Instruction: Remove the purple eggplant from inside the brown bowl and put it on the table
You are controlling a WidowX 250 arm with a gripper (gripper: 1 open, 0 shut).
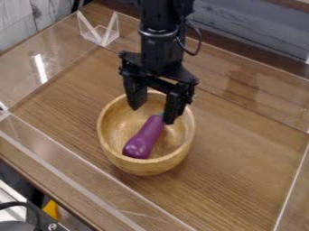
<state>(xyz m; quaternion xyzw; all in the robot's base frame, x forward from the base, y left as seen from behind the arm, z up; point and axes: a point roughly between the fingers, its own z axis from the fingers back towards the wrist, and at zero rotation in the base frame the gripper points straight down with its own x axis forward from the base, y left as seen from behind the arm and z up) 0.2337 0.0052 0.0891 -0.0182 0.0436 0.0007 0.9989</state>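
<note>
Brown wood-grain surface (241,108), bordered by clear acrylic walls (49,54), carries the brown bowl (111,149) at centre, purple eggplant (145,137) lying inside, with the fingers (154,97) spread wide, empty, at its 12 o'clock rim.

Clear acrylic walls (49,158) border a brown wood-grain surface, their upper edges catching bright glare along the left side; a small clear acrylic stand (99,29) sits at the far left corner; beyond the far edge a grey, planked backdrop (259,18) runs across the top right; dark cables (18,217) lie below the near left corner.
</note>
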